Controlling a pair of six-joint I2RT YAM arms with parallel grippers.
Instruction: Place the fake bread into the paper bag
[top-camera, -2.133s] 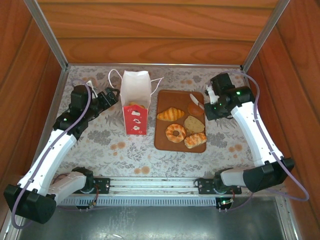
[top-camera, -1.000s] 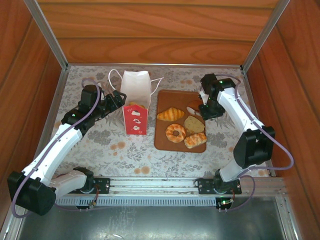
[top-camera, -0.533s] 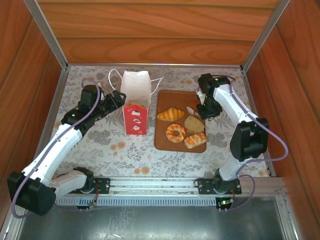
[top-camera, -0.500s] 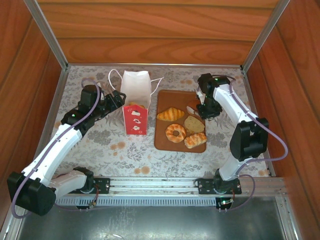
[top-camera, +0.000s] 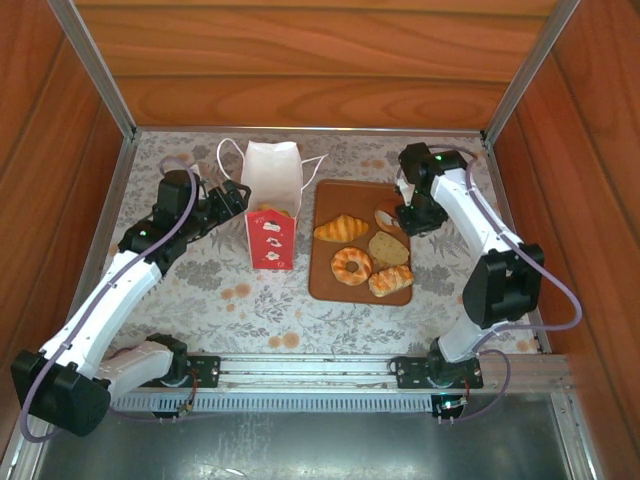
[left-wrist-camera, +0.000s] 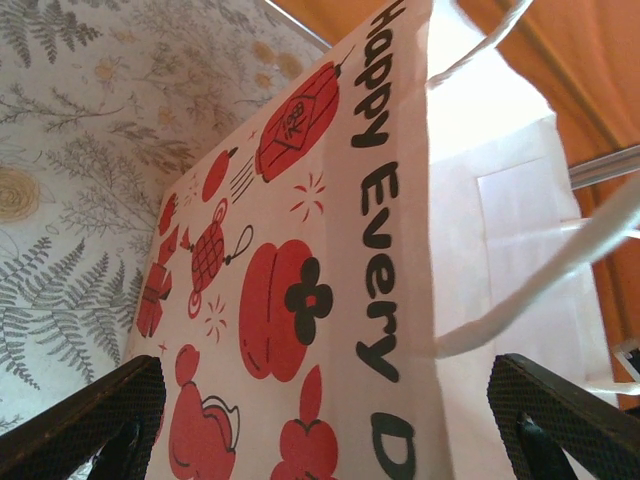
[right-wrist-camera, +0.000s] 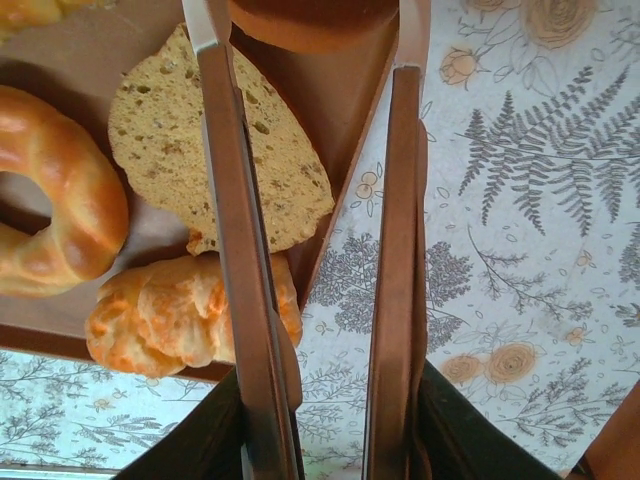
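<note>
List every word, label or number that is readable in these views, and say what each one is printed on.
"Happy Every D": black lettering running along the side of the paper bag, in the left wrist view; the last word is cut off at the picture's edge.
White marks on the bag's red band, in the top view: too small to read.
No other text is readable.

Upright paper bag (top-camera: 272, 190) on a floral surface (top-camera: 200, 290), just left of a brown board (top-camera: 325, 285) carrying fake bread (top-camera: 341, 228).
</note>
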